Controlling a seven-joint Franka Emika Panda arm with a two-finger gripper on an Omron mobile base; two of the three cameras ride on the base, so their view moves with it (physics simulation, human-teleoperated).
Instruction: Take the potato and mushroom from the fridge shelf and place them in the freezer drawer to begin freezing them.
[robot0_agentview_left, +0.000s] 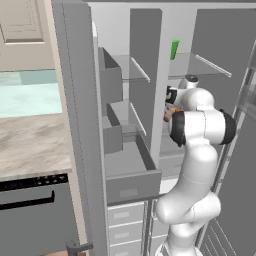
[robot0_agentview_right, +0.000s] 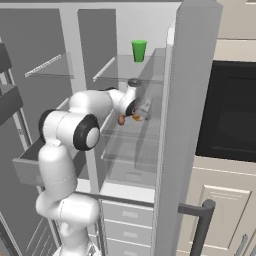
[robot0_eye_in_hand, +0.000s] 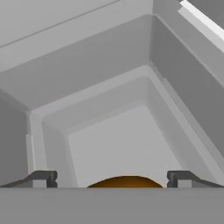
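**Hand inside the fridge, jaws spread over a brown thing**

In the left base view we see our arm reaching into the open fridge. The freezer drawer stands pulled out at about 8 o'clock of the elbow, and a green cup sits on an upper shelf at 12 o'clock.

In the right base view the hand is above the fridge shelf, with small orange-brown things just beside it; we cannot tell potato from mushroom there. The cup stands at 12 o'clock.

In the hand view our gripper is spread wide, holding nothing. A rounded brown thing lies between the fingertips, at 6 o'clock.
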